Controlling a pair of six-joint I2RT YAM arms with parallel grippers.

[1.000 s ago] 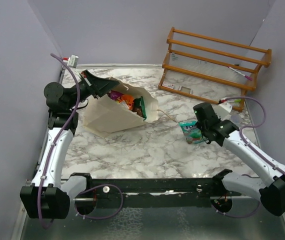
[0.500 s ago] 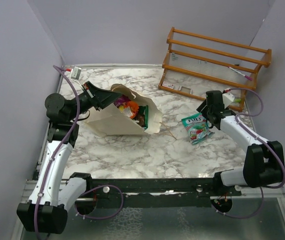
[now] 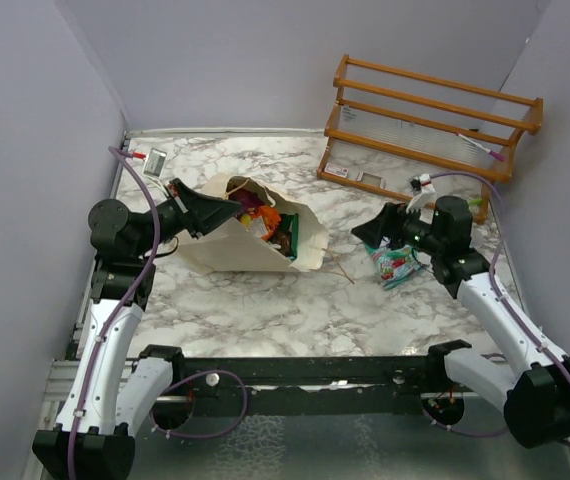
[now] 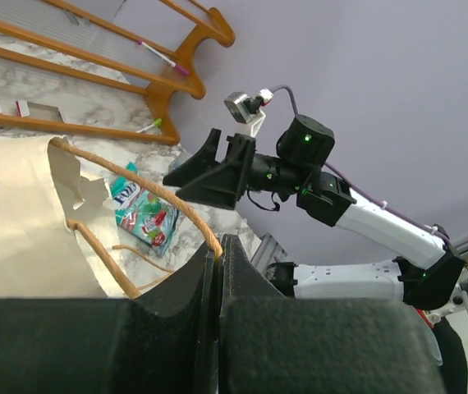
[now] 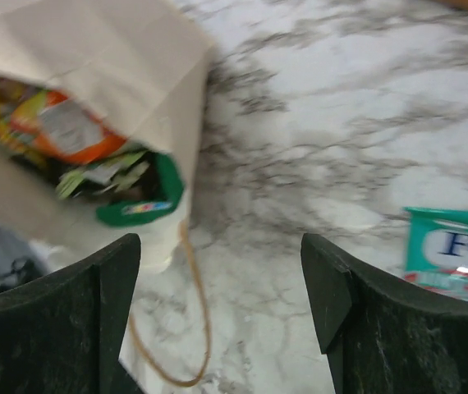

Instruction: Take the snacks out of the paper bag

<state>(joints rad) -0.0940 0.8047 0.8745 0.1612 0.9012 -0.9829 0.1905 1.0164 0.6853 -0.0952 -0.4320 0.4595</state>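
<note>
The right gripper [image 3: 368, 228] is standing wide open with nothing between its fingers. The teal packet [image 3: 397, 264] is lying flat on the marble table [image 3: 265, 310], just off its right finger. The paper bag [image 3: 235, 250] is lying on its side ahead and to the left of those fingers. Its long axis is running across the table, and its mouth is facing the right arm. The snacks [image 3: 265, 222] are sitting at that mouth, an orange packet [image 5: 63, 125] deeper in and a green packet [image 5: 139, 203] at the lip. The left gripper [image 3: 227, 208] is pinching the cord handle [image 4: 168, 201] at the bag's rim, fully closed, so the right arm is probably the one to reach in.
</note>
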